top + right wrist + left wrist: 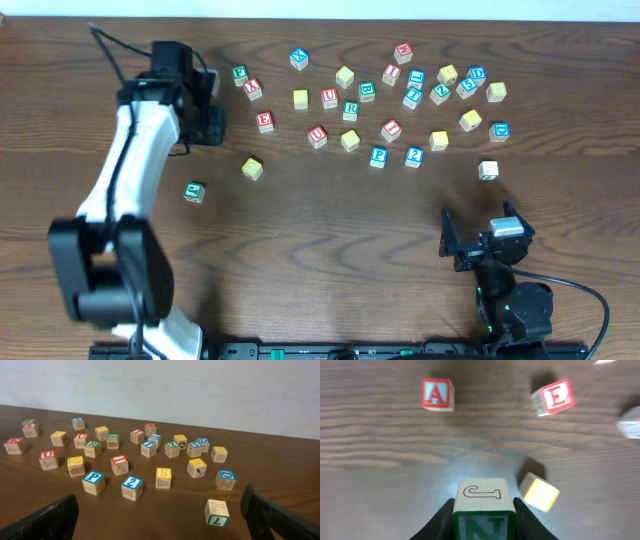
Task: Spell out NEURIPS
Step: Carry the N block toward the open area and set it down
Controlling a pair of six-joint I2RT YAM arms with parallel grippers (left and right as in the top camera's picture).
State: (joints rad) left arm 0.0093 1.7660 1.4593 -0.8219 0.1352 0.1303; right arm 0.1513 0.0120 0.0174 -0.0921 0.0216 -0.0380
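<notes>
My left gripper (483, 521) is shut on the green N cube (483, 510), one black finger pressed on each side. Ahead of it in the left wrist view lie a red A cube (437, 394) and the red E cube (555, 396), with a yellow cube (540, 492) close on the right. In the overhead view the left gripper (212, 110) is at the far left, beside the E (265, 121). Red U (48, 459), blue P (93, 481), red I (119, 465) and yellow S (163, 478) lie among the scattered cubes. My right gripper (160, 515) stands open and holds nothing.
Several other letter and number cubes are spread over the far half of the wooden table (330, 250). A green 7 cube (216, 512) lies closest to the right gripper, with a blue 2 cube (132, 487) nearby. A green cube (195, 191) sits alone at left.
</notes>
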